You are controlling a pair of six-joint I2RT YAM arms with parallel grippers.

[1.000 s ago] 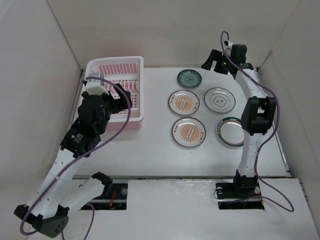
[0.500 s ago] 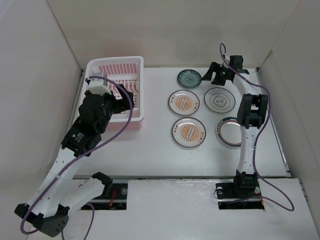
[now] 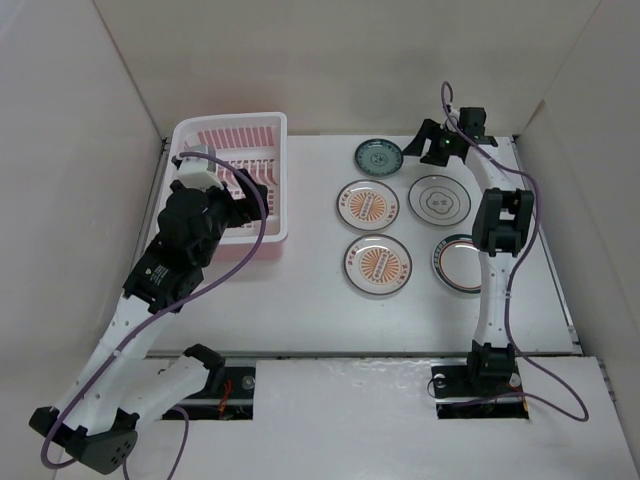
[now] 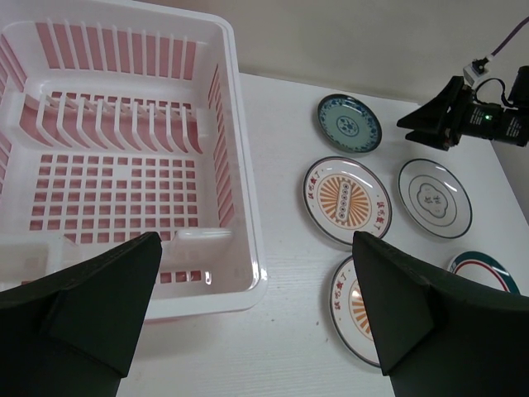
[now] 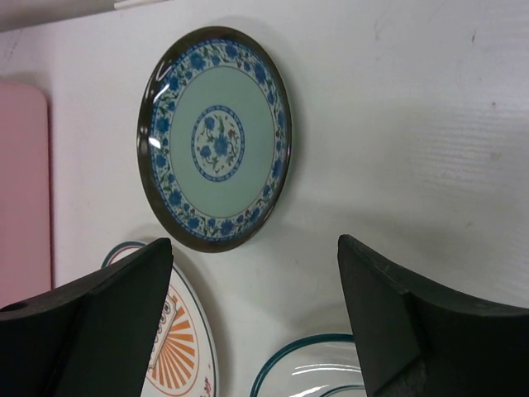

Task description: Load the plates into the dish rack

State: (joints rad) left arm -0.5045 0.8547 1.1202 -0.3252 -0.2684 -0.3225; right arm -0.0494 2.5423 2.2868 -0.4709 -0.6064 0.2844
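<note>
The pale pink dish rack (image 3: 283, 180) stands at the far left and holds no plates; it also shows in the left wrist view (image 4: 240, 207). Five plates lie flat on the table: dark teal (image 3: 379, 155), two orange sunburst ones (image 3: 367, 203) (image 3: 377, 264), a white one with a grey rim line (image 3: 439, 199), and a white dark-rimmed one (image 3: 455, 265) partly behind the right arm. My right gripper (image 3: 422, 152) is open and empty, hovering just right of the teal plate (image 5: 216, 139). My left gripper (image 3: 232, 200) is open and empty above the rack's near right corner.
White walls enclose the table on three sides. The right arm's links reach over the right-hand plates. A purple cable loops from each arm. In the right wrist view the rack's pink edge (image 5: 23, 190) shows at the far left.
My right gripper has moved lower, beside the teal plate. The left arm, rack and plates have not moved.
</note>
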